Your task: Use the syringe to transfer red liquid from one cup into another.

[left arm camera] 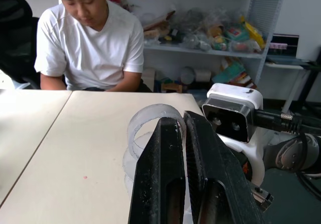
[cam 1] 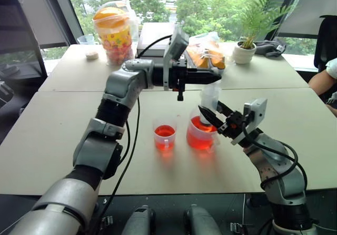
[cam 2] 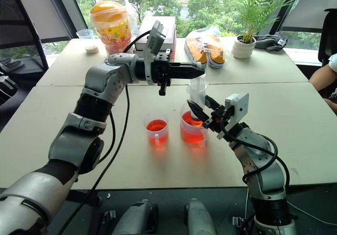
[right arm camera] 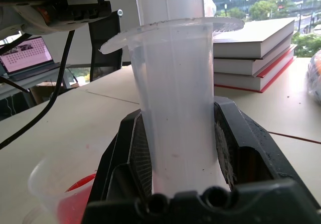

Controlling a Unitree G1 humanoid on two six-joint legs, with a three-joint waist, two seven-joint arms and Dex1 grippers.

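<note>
The syringe stands upright with its lower end in the larger clear cup, which holds red liquid. My right gripper is shut on the syringe's clear barrel, one finger on each side. My left gripper points level across the top of the syringe, shut. Its fingertips lie against the clear round rim of the plunger's top; whether they pinch it I cannot tell. The smaller clear cup stands just left of the larger one, also with red liquid in it.
At the back of the table are a snack jar with an orange lid, stacked books, a bag of orange shoes and a potted plant. A person in a white shirt sits at the table's right end.
</note>
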